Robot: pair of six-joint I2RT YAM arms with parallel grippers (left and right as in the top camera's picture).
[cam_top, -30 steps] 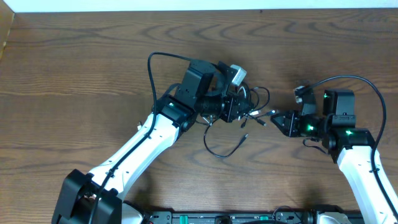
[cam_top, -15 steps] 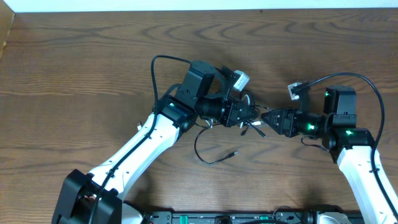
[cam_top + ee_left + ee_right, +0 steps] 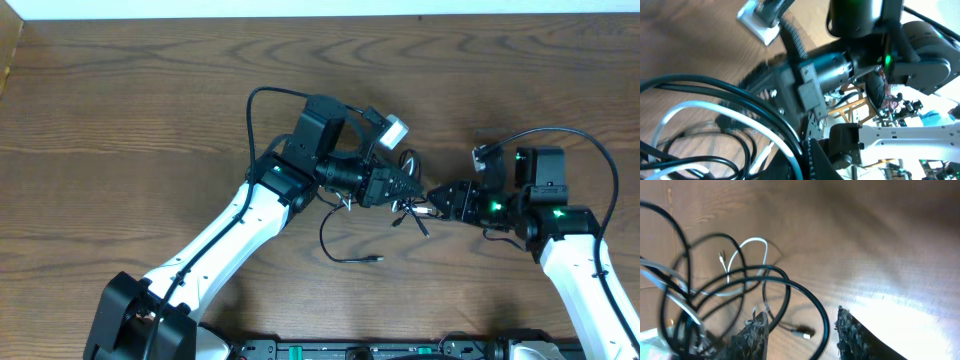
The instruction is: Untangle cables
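Note:
The cables, black and white, form a tangle [image 3: 408, 204] between my two grippers over the wooden table. My left gripper [image 3: 398, 187] is shut on the bundle; in the left wrist view the white cable [image 3: 705, 105] and black cables [image 3: 715, 85] run into the pinch of the left gripper [image 3: 797, 162]. A black loop [image 3: 330, 245] trails down to a plug end [image 3: 378, 260]. My right gripper [image 3: 438, 197] stands just right of the tangle. In the right wrist view the right gripper [image 3: 800, 330] is open, and a black loop [image 3: 790, 287] passes loosely between its fingers [image 3: 754, 335]. The white cable [image 3: 752, 242] lies beyond.
Thick black arm wires [image 3: 575, 135] arch over the left arm [image 3: 258, 100] and the right arm. A white block [image 3: 393, 129] sits on the left wrist. A cardboard edge [image 3: 10, 50] shows at the far left, and a base rail [image 3: 400, 350] runs along the front.
The right gripper reached in to the tangle, then drew back slightly, and its jaws spread wider. The left gripper carried the bundle rightward. The hanging black loop's plug end swung down and left.

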